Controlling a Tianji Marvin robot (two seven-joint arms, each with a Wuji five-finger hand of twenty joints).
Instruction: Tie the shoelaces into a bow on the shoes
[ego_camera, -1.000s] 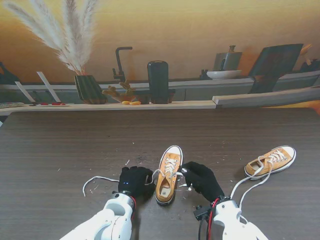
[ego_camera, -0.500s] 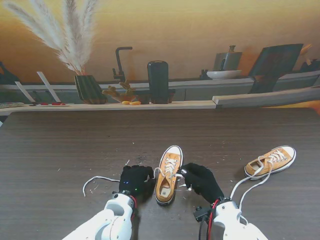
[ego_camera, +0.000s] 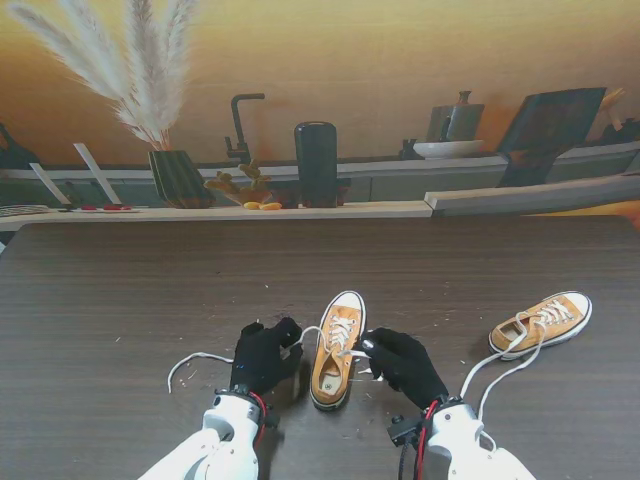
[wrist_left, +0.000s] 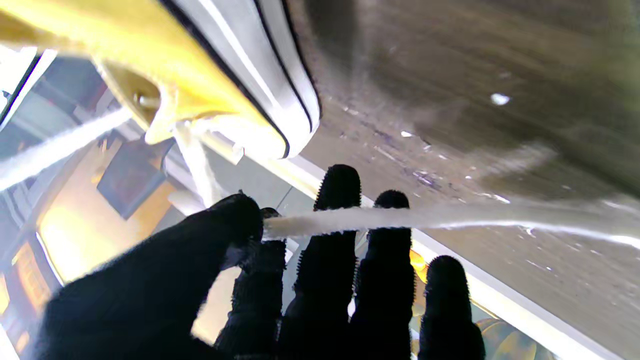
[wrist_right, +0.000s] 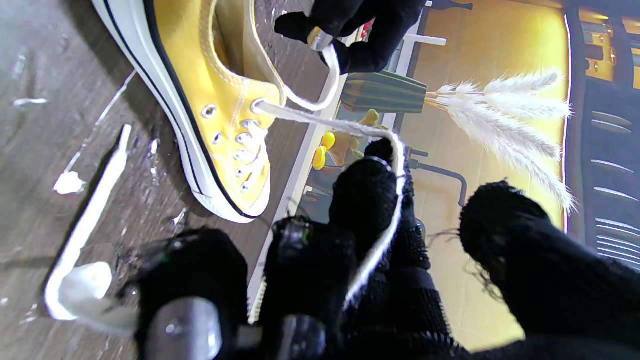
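While each hand keeps a lace end: the near shoe (ego_camera: 335, 350) is flanked, left hand (ego_camera: 262, 357) on its left, right hand (ego_camera: 400, 362) on its right.
Shoe axis: the shoe is laid on the counter (ego_camera: 150, 290) with its long axis running away from me, toe farther, heel nearer.
Left hand: it is still closing in a pinch on the left lace (wrist_left: 350, 219) between thumb and forefinger; the other fingers are stretched out, and the lace's free tail (ego_camera: 195, 360) is trailed off to the left on the counter.
Right hand: it is curled about the right lace (wrist_right: 385, 235), which is draped over a finger; how firmly it is gripped cannot be told.
Lace lines: both ends are drawn outward from the top eyelets, so a crossing over the tongue is judged to come next.
Nearer hand: neither; both are about equally close.
Second shoe (ego_camera: 545, 320): it is left well apart to the right, untied.
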